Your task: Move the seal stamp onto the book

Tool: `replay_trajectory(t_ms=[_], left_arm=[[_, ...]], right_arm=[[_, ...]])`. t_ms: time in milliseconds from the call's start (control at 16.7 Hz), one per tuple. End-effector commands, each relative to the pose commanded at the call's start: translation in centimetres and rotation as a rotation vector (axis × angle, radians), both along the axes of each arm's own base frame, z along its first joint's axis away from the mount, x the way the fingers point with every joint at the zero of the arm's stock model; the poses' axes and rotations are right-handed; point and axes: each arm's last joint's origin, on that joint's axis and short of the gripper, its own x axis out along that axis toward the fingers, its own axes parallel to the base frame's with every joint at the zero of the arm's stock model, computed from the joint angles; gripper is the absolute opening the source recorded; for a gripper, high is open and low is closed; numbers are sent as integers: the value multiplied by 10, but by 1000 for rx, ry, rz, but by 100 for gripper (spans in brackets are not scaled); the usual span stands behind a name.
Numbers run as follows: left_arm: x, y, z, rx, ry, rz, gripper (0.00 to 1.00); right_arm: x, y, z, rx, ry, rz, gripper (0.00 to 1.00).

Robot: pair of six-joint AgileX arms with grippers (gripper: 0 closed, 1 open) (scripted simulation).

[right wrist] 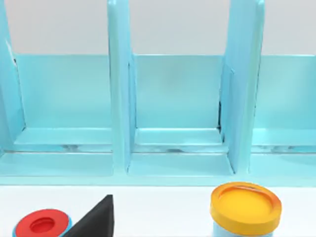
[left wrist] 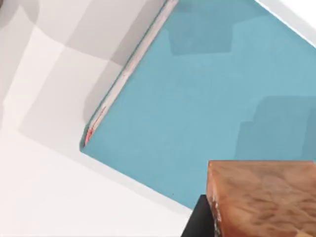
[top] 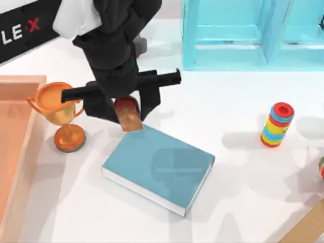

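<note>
While the left tool (top: 127,112) grips the seal stamp (top: 127,115) between its closed fingers, the carry step looks to be in hand: the stamp hangs tilted, clear of the bench (top: 238,167), just at the far corner of the book (top: 159,168). Beside the tool on its left stands a gold trophy (top: 58,109). To its right, well apart, stands a rainbow-striped cylinder (top: 277,124). Next, I judge, the tool must travel farther over the teal cover, lower, then release.

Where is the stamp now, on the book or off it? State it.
Off it. The left gripper holds the stamp tilted above the table, at the book's far corner; its base hangs at that edge, not resting on the cover.
</note>
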Motion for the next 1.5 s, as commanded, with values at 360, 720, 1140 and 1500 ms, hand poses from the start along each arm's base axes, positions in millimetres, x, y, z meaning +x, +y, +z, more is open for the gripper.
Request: replay_trajectory(t_ms=[360, 720, 1140, 1500], left_arm=[[-8, -58, -49, 106, 43, -76, 0], [-8, -59, -56, 126, 57, -87, 0], [-8, -61, -51, 126, 55, -90, 0], [-8, -61, -51, 126, 55, -90, 45]], right_arm=[[0, 0, 0, 0, 0, 0, 100], [0, 0, 0, 0, 0, 0, 100], [0, 0, 0, 0, 0, 0, 100], [0, 0, 0, 0, 0, 0, 100]])
